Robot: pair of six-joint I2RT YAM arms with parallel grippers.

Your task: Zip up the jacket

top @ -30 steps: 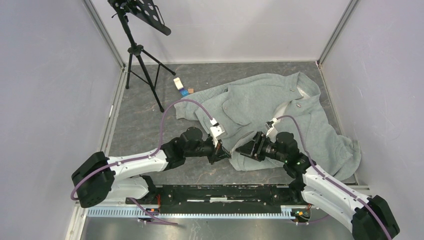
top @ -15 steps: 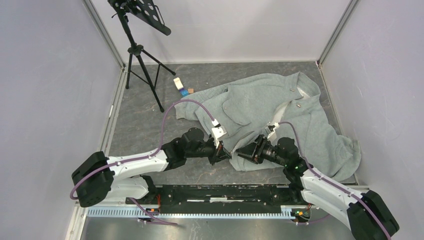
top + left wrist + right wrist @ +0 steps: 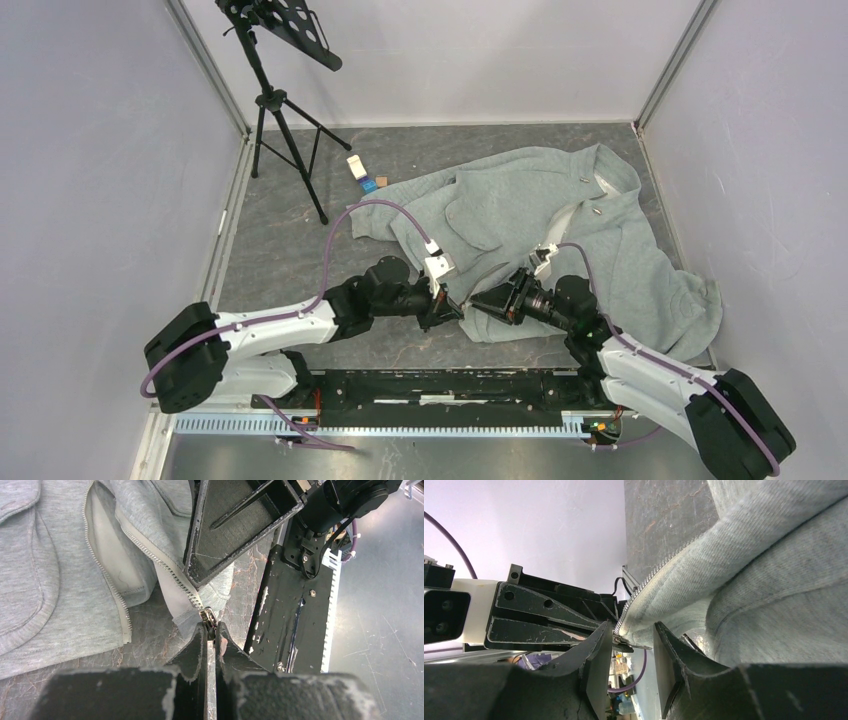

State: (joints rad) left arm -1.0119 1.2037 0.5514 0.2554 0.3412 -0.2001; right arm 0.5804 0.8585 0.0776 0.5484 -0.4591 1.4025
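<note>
A black tripod stand (image 3: 283, 120) stands at the far left of the floor. Just right of its feet lie a small white box (image 3: 357, 167) and a blue scrap (image 3: 368, 185). Right of the stand and nearer the arm bases, the left gripper (image 3: 212, 632) has its jaws pressed together on the metal zipper slider (image 3: 208, 616) at the bottom end of one front edge.

Facing it from the right, tip to tip, is the right gripper (image 3: 631, 630). Its jaws are apart, one on each side of the toothed zipper edge (image 3: 659, 577) at the hem. Whether its pads touch the cloth cannot be told.

The jacket (image 3: 560, 215) lies spread front-up to the right of the stand, and its front is open. Its long axis runs on a slant. The hem points near and left, toward both grippers, and the collar (image 3: 600, 175) points far and right. One sleeve reaches back toward the stand, while the other is bunched at the near right.
</note>
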